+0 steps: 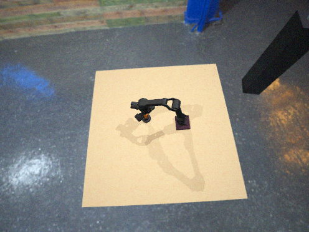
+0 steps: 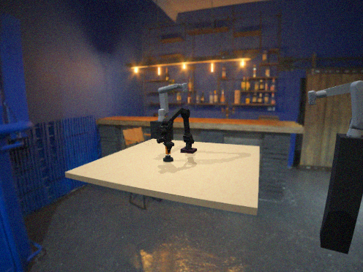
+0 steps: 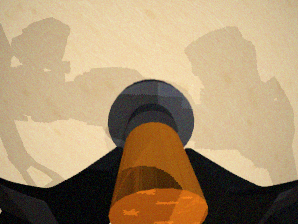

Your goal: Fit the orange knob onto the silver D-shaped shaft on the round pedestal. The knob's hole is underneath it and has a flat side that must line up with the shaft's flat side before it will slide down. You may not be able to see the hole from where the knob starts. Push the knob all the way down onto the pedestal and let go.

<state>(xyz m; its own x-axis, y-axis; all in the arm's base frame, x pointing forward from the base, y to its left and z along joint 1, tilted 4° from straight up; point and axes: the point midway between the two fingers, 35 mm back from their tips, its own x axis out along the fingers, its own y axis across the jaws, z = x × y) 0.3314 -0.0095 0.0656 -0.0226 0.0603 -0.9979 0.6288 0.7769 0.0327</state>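
The claw (image 1: pixel 142 116) (image 2: pixel 168 145) pinches the orange knob (image 1: pixel 146 116) (image 2: pixel 166 150) (image 3: pixel 152 165) between its fingers — the knob stands over the round pedestal (image 1: pixel 146 120) (image 2: pixel 167 159) (image 3: pixel 118 118), its lower end at the pedestal's middle. The pedestal sits on the pale tabletop (image 1: pixel 131 174) (image 2: pixel 205 175) (image 3: pixel 90 45); the knob hides the shaft, so whether the shaft is inside the knob's hole — and how deep — I cannot tell.
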